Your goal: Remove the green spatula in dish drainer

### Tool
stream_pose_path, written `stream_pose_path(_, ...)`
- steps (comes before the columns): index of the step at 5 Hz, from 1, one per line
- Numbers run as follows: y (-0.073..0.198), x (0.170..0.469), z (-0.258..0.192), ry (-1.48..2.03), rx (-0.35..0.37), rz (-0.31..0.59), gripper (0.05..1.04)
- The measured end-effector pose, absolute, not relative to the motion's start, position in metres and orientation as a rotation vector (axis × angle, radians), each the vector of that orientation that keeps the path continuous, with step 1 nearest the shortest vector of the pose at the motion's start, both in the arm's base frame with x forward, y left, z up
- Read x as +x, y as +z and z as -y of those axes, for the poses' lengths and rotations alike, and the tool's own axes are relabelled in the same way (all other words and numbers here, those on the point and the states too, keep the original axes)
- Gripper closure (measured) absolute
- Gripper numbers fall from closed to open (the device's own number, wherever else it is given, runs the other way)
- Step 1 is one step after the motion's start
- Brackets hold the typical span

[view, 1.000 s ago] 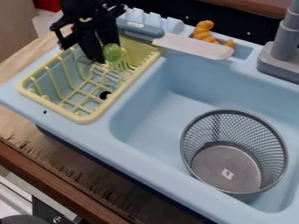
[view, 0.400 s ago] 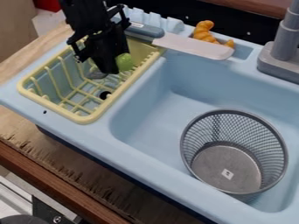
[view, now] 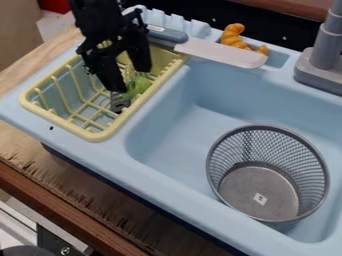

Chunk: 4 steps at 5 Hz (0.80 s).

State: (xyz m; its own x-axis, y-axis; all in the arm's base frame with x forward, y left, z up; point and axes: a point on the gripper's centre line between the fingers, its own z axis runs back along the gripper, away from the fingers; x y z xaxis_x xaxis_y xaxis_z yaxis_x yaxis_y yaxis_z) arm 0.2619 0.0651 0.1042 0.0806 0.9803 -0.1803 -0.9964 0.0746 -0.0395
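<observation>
Sink station: loose items and fittings.
Light-blue plastic toy sink (view: 175,117) on a wooden worktop (view: 63,175); round grey wire-mesh basket (view: 308,170) in the basin, open end up, white square label on its floor; toy knife (view: 219,52) with blue-grey handle and pale broad blade lying on the rear ledge; orange-brown toy croissant (view: 235,38) just behind the blade; grey faucet (view: 319,66) at right.

Green spatula (view: 138,86) blurry from here; gripper (view: 131,80) hides part of drainer (view: 100,135); far-right faucet (view: 326,47) cut off.
</observation>
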Motion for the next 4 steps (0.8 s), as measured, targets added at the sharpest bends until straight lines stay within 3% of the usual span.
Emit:
stream_pose_path(1,0.118,0.261,-0.057,1.412,-0.181,-0.016,0.083)
stream_pose_path(2,0.137,0.257,-0.051,1.335,-0.179,0.067,0.084)
stream_pose_path(4,0.155,0.25,-0.028,0.995,-0.106,0.09,0.084)
